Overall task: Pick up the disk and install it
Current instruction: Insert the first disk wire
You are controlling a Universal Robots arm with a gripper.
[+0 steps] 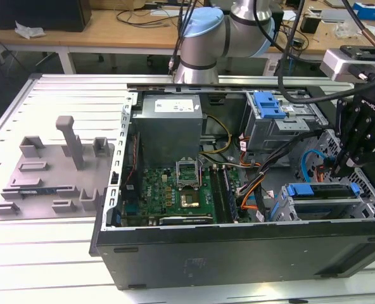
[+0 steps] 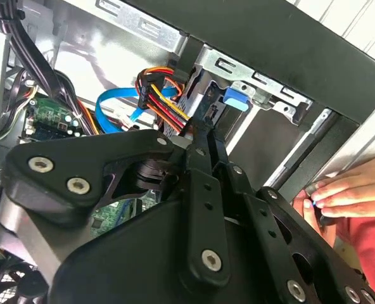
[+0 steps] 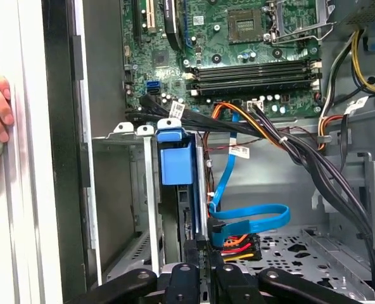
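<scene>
Pincer [image 3: 203, 256]: black, low inside the open computer case [image 1: 238, 253], right at the drive cage [image 3: 151, 209]. It is nearly closed; whether it is gripping anything cannot be told.
Disk [image 3: 175, 158]: stands on edge in a cage slot, directly ahead of the pincer in the first wrist view. The exterior view shows its blue carrier edge at the cage top.
Cables: blue data cable [image 3: 241, 218] and orange-red-yellow power leads [image 3: 238, 244], just beside the disk.
Hand [image 2: 339, 190]: both wrist views show a person's hand by the case's outer wall.
Motherboard [image 3: 238, 57]: beyond the cage.
Exterior view: grey power supply box [image 1: 171, 123], with the robot arm [image 1: 219, 35] behind it. A grey fixture plate [image 1: 54, 171] lies on the tabletop [image 1: 48, 253] at that view's left.
</scene>
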